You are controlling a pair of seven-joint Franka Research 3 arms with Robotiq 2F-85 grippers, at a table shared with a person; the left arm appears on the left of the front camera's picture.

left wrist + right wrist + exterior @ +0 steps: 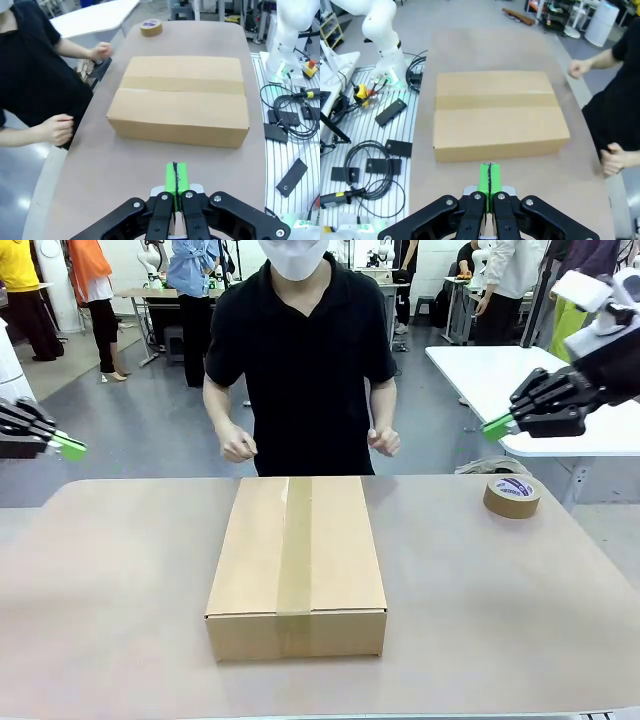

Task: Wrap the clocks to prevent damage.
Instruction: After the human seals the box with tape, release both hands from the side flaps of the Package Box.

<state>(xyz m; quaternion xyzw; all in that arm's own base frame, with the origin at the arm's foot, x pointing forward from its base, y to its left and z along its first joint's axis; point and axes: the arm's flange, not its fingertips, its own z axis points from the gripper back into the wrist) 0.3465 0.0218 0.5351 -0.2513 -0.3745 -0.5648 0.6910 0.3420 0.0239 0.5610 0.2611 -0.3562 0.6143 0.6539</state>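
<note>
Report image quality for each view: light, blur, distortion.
Front view: even overhead light, cardboard box sharp, only a faint shadow at its base. Left wrist view: wide-angle bending of the table edge, left gripper crisp. Right wrist view: the person's hand slightly smeared, right gripper in focus.
</note>
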